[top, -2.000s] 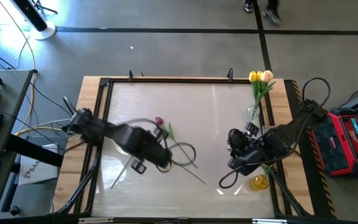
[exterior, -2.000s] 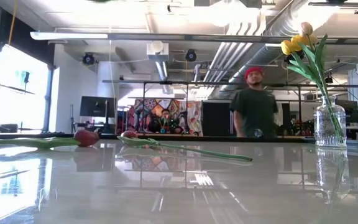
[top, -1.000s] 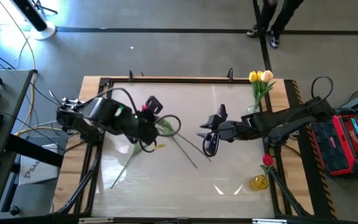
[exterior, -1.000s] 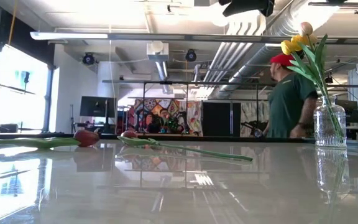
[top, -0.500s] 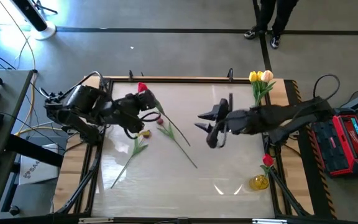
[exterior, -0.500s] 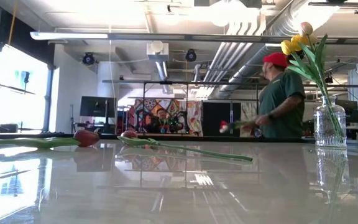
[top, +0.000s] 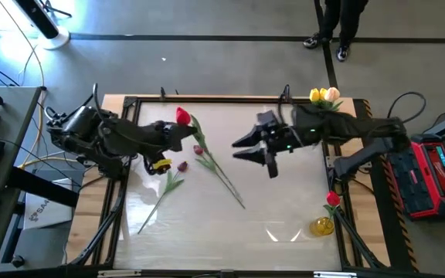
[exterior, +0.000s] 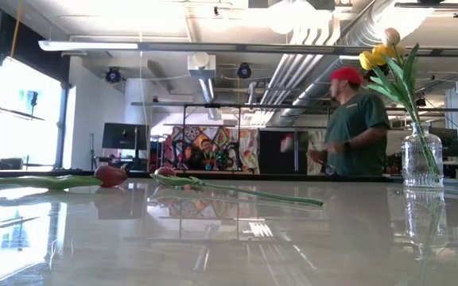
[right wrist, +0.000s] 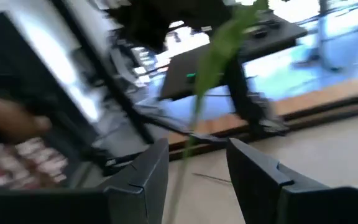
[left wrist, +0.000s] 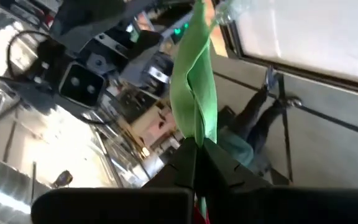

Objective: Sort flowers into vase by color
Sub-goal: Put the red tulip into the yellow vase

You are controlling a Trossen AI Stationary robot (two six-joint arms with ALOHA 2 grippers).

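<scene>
Item: red tulip [top: 181, 116], lifted off the surface [top: 284, 208] at about 11 o'clock, its green stem clamped in the left claw [top: 178, 135]; the left wrist view shows that claw's fingers pressed together on the stem with a leaf [left wrist: 194, 87] standing out of them.

Loose stock: 2 tulips lying flat left of centre, a dark maroon one [top: 182, 165] and a pink one [top: 198, 150] with its long stem running toward 5 o'clock.

Sorted stock: yellow and peach tulips in the clear glass vase [top: 316, 140] at 2 o'clock; 1 red tulip [top: 332, 198] in the yellow vase [top: 322, 226] at 4 o'clock.

Right claw [top: 270, 153]: fingers apart, holding nothing, raised above the surface just right of centre, pointing at the left arm.

Step in hand, as judged: carrying a red flower across. Next move probably calls for a hand-over to the right claw, or a reach to the yellow vase.

Writing, brands: none readable.

Person [exterior: 356, 127] stands beyond the surface.
</scene>
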